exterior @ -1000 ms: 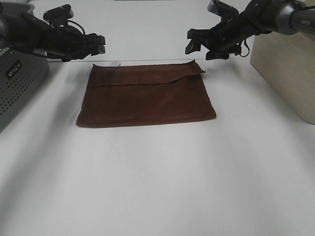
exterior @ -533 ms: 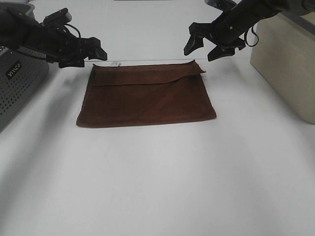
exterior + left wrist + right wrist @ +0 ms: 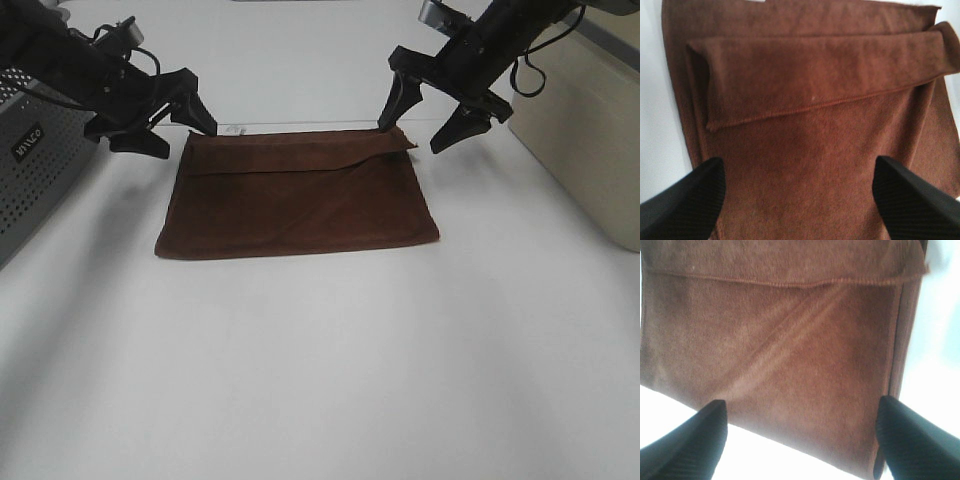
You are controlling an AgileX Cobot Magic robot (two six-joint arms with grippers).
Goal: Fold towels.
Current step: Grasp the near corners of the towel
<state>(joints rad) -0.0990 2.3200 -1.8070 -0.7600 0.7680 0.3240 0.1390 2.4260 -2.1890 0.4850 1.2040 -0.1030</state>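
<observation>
Plain reddish-brown towel, white tag; white table; black left gripper, black right gripper; grey dot-perforated box; beige bin.

The high camera looks down across the table from its near edge; both wrist cameras look closely down on the towel, shared by all views.
</observation>
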